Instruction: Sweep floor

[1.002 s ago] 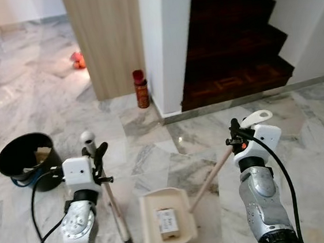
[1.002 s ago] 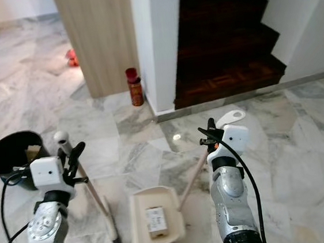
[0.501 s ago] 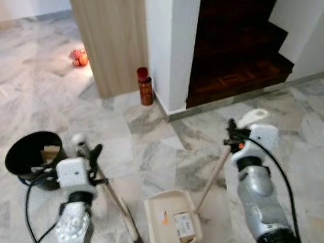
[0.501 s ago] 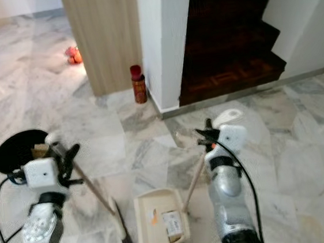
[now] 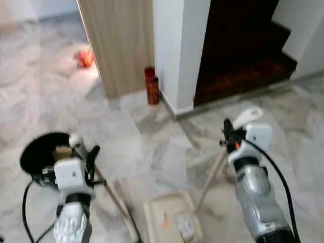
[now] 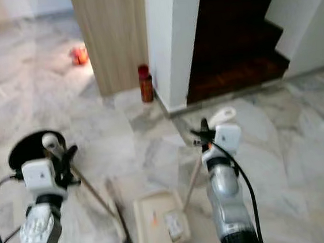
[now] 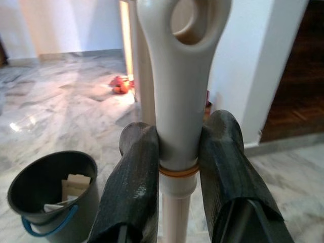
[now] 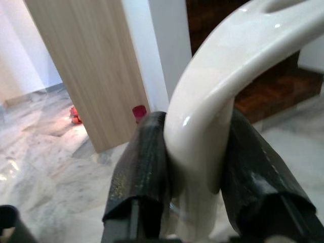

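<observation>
Underfoot, the marble floor [image 5: 152,140] runs to a wooden panel [image 5: 121,38] and a dark staircase [image 5: 241,43]. Off to the robot's left sits a black bucket [image 5: 38,160]. Between the arms lies the cream dustpan [image 5: 172,230] with a small box inside, its long handle [image 5: 214,174] clamped by the right gripper [image 8: 195,167]. Meanwhile the left gripper [image 7: 177,152] has its fingers [image 7: 134,182] closed around the broom [image 5: 115,202], whose head rests just beside the dustpan. A red can [image 5: 152,85] stands by the white pillar.
</observation>
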Available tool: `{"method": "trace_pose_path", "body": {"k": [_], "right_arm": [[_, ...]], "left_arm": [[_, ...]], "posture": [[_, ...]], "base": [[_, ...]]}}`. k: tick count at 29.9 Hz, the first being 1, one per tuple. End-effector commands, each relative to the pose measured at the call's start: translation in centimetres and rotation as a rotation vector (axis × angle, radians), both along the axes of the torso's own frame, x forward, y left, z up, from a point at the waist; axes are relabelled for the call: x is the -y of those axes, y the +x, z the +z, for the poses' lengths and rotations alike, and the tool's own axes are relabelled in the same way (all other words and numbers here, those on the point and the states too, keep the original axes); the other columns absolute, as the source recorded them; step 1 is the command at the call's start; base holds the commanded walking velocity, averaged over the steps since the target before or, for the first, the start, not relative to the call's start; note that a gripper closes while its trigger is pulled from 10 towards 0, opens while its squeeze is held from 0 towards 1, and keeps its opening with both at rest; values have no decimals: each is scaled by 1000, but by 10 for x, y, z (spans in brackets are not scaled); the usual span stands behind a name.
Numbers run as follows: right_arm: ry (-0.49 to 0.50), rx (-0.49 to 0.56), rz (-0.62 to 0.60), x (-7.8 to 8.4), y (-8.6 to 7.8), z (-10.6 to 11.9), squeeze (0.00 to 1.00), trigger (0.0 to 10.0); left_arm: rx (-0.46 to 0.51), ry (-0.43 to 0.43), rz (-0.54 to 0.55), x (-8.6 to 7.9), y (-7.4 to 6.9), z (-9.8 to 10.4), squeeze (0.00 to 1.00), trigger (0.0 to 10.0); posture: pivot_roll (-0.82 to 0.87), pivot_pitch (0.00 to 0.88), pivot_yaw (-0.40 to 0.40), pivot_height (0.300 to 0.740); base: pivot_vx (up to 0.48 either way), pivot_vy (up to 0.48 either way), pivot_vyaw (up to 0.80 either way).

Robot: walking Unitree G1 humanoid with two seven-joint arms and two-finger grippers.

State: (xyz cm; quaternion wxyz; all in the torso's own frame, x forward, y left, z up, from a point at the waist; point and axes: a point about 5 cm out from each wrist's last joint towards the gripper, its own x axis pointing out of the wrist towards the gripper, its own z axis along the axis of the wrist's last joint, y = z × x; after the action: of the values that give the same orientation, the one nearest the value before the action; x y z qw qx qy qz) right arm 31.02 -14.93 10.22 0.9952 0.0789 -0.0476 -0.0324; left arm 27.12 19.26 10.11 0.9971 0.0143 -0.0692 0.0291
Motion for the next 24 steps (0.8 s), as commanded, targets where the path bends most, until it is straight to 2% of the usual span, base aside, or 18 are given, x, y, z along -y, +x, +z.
{"method": "trace_pose_path", "body": {"k": [1,12,21,24], "right_arm": [[10,36,-24,6,1,8,0,10000],[5,33,-15,4,1,8,0,10000],[10,38,-6,2,1,8,0,10000],[18,30,-6,2,1,7,0,10000]], "left_arm": [[44,16,-11,3,1,9,0,10000],[41,18,-4,1,0,9,0,10000],[39,24,-3,-1,0,9,0,10000],[38,24,-4,-1,0,9,0,10000]], "posture": [[98,49,-27,740],[103,59,-25,740],[106,61,-21,740],[108,61,-18,740]], "base": [[0,304,0],[0,300,0],[0,302,606],[0,301,133]]}}
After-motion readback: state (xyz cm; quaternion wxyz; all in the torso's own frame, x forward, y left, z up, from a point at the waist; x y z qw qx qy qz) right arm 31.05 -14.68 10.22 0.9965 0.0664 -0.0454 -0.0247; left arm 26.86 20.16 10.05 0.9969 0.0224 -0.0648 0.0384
